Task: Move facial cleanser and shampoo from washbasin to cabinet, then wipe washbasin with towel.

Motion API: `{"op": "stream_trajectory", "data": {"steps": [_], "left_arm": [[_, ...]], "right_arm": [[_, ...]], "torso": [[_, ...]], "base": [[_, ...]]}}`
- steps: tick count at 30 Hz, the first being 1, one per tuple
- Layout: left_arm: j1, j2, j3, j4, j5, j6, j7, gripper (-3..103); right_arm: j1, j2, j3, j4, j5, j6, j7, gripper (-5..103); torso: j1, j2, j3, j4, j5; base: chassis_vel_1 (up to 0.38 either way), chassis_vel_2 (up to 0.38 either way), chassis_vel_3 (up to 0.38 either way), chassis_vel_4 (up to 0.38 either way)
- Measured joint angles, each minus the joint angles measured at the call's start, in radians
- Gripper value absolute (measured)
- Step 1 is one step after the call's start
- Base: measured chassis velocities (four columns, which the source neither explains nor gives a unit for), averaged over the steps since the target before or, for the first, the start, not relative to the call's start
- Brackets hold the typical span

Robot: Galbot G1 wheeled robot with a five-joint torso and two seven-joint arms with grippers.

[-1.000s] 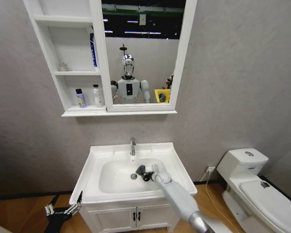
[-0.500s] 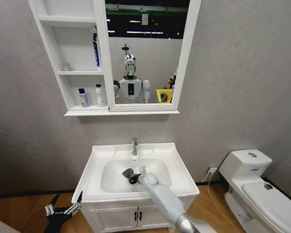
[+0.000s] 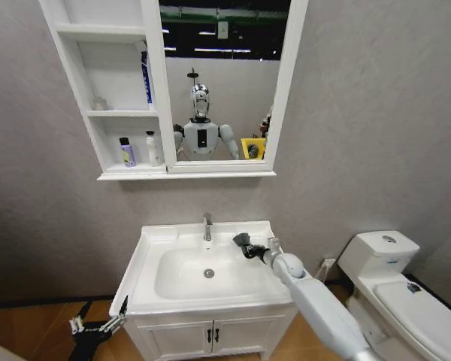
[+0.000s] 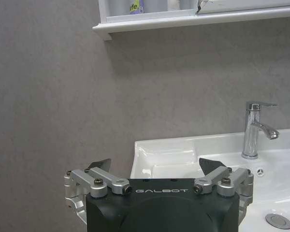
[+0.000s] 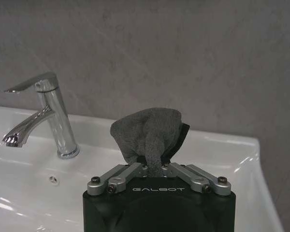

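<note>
My right jaws [image 3: 244,244] pinch the towel [image 5: 150,133] over the washbasin's [image 3: 154,244] back rim; left jaws [image 3: 98,320] spread, low. Two bottles [image 3: 125,152] stand in the cabinet [image 3: 75,90].

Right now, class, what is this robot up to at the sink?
The right gripper is shut on a small dark towel, held over the back right rim of the washbasin, beside the tap. Two bottles stand on the cabinet's lowest shelf. The left gripper hangs open, low beside the basin's left front corner.
</note>
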Motion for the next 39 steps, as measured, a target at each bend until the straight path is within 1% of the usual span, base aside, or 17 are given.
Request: {"op": "stream_trajectory", "data": {"steps": [1, 2, 4, 5, 9, 18, 21, 22, 25, 26, 27, 29, 31, 32, 33, 35, 39], "left_arm": [[0.0, 0.0, 0.0, 0.0, 0.0, 0.0, 0.0, 100], [0.0, 0.0, 0.0, 0.0, 0.0, 0.0, 0.0, 100], [0.0, 0.0, 0.0, 0.0, 0.0, 0.0, 0.0, 100], [0.0, 0.0, 0.0, 0.0, 0.0, 0.0, 0.0, 100], [0.0, 0.0, 0.0, 0.0, 0.0, 0.0, 0.0, 100], [0.0, 0.0, 0.0, 0.0, 0.0, 0.0, 0.0, 100], [0.0, 0.0, 0.0, 0.0, 0.0, 0.0, 0.0, 100], [0.0, 0.0, 0.0, 0.0, 0.0, 0.0, 0.0, 100], [0.0, 0.0, 0.0, 0.0, 0.0, 0.0, 0.0, 100], [0.0, 0.0, 0.0, 0.0, 0.0, 0.0, 0.0, 100], [0.0, 0.0, 0.0, 0.0, 0.0, 0.0, 0.0, 100], [0.0, 0.0, 0.0, 0.0, 0.0, 0.0, 0.0, 100], [0.0, 0.0, 0.0, 0.0, 0.0, 0.0, 0.0, 100], [0.0, 0.0, 0.0, 0.0, 0.0, 0.0, 0.0, 100], [0.0, 0.0, 0.0, 0.0, 0.0, 0.0, 0.0, 100], [0.0, 0.0, 0.0, 0.0, 0.0, 0.0, 0.0, 100], [0.0, 0.0, 0.0, 0.0, 0.0, 0.0, 0.0, 100]], "right_arm": [[0.004, -0.024, 0.026, -0.021, -0.013, 0.033, -0.042, 7], [0.004, -0.024, 0.026, -0.021, -0.013, 0.033, -0.042, 7], [0.042, -0.04, 0.04, -0.136, -0.004, 0.105, -0.124, 7], [0.042, -0.04, 0.04, -0.136, -0.004, 0.105, -0.124, 7], [0.087, 0.004, 0.019, -0.306, 0.013, 0.212, -0.176, 7], [0.085, 0.097, 0.007, -0.385, -0.036, 0.262, -0.136, 7], [0.073, 0.114, 0.024, -0.391, -0.108, 0.245, -0.094, 4], [0.063, 0.115, 0.035, -0.386, -0.131, 0.232, -0.077, 14], [0.051, 0.12, 0.044, -0.381, -0.138, 0.232, -0.057, 20], [0.045, 0.125, 0.048, -0.381, -0.143, 0.251, -0.054, 30], [0.045, 0.125, 0.048, -0.381, -0.143, 0.251, -0.054, 30], [0.037, 0.13, 0.055, -0.374, -0.162, 0.289, -0.059, 41], [0.031, 0.133, 0.063, -0.362, -0.175, 0.302, -0.058, 41], [0.023, 0.135, 0.073, -0.345, -0.185, 0.313, -0.05, 52], [0.023, 0.135, 0.073, -0.345, -0.185, 0.313, -0.05, 52], [-0.008, 0.12, 0.096, -0.287, -0.196, 0.322, -0.017, 63], [-0.043, 0.097, 0.129, -0.237, -0.217, 0.323, 0.006, 74]], "torso": [[0.0, 0.0, 0.0, 0.0, -0.0004], [0.0, 0.0, 0.0, 0.0, -0.0004], [0.0, 0.0, 0.0, 0.0002, 0.0], [0.0, 0.0, 0.0, 0.0002, 0.0], [0.0, 0.0, 0.0, 0.0005, 0.0002], [0.0, 0.0, 0.0, 0.0008, -0.0001], [0.0, 0.0, 0.0, 0.0006, -0.0004], [0.0, 0.0, 0.0, -0.0002, -0.0004], [0.0, 0.0, 0.0, -0.0001, -0.0003], [0.0, 0.0, 0.0, 0.0002, -0.0003], [0.0, 0.0, 0.0, 0.0002, -0.0003], [0.0, 0.0, 0.0, 0.0005, -0.0003], [0.0, 0.0, 0.0, 0.0005, -0.0003], [0.0, 0.0, 0.0, 0.0006, -0.0003], [0.0, 0.0, 0.0, 0.0006, -0.0003], [0.0, 0.0, 0.0, 0.0008, -0.0003], [0.0, 0.0, 0.0, 0.0006, -0.0003]], "base": [[0.0, 0.0, 0.0, 0.0], [0.0, 0.0, 0.0, 0.0], [0.0, 0.0, 0.0, 0.0], [0.0, 0.0, 0.0, 0.0], [0.0, 0.0, 0.0, 0.0], [0.0, 0.0, 0.0, 0.0], [0.0, 0.0, 0.0, 0.0], [0.0, 0.0, 0.0, 0.0], [0.0, 0.0, 0.0, 0.0], [0.0, 0.0, 0.0, 0.0], [0.0, 0.0, 0.0, 0.0], [0.0, 0.0, 0.0, 0.0], [0.0, 0.0, 0.0, 0.0], [0.0, 0.0, 0.0, 0.0], [0.0, 0.0, 0.0, 0.0], [0.0, 0.0, 0.0, 0.0], [0.0, 0.0, 0.0, 0.0]]}}
